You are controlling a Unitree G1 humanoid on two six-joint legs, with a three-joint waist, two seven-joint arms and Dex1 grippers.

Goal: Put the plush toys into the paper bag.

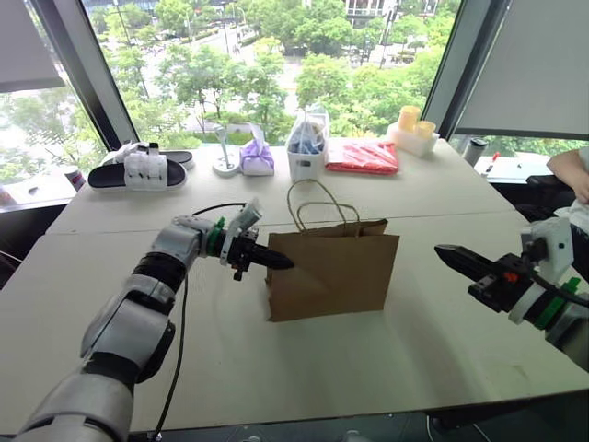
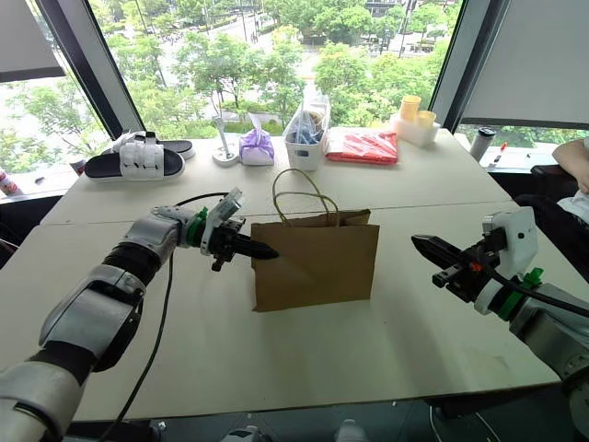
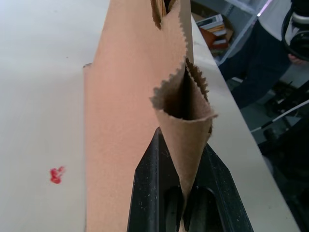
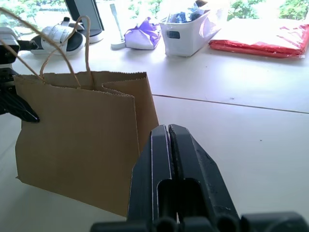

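Standing upright near the middle of the pale table (image 1: 396,359), the brown paper bag (image 1: 336,272) is holding its shape with its two twisted-cord handles (image 1: 317,198) arching above the serrated top edge. The left gripper (image 1: 283,263) is reaching in level from the bag's left side, and in the left wrist view its black fingers (image 3: 154,193) are pinching the folded paper gusset of the bag (image 3: 186,125) between them, clenched on that side fold near the top edge. The right gripper (image 1: 446,253) is hanging in the air well to the right of the bag, apart from it, pointing toward it; in the right wrist view its two fingers (image 4: 166,159) are pressed together with nothing between them. The plush toys are not visible on the open table, and the bag's inside cannot be seen. Along the far edge by the window, a black-and-white sandal (image 1: 138,170), a purple cloth pouch (image 1: 257,157), a white bin holding a clear plastic bag with blue contents (image 1: 307,147), a flat red packet (image 1: 363,156) and a white tray with yellow cups (image 1: 412,129) are sitting in a row. A black cable (image 1: 179,313) is trailing across the table beside the left arm.
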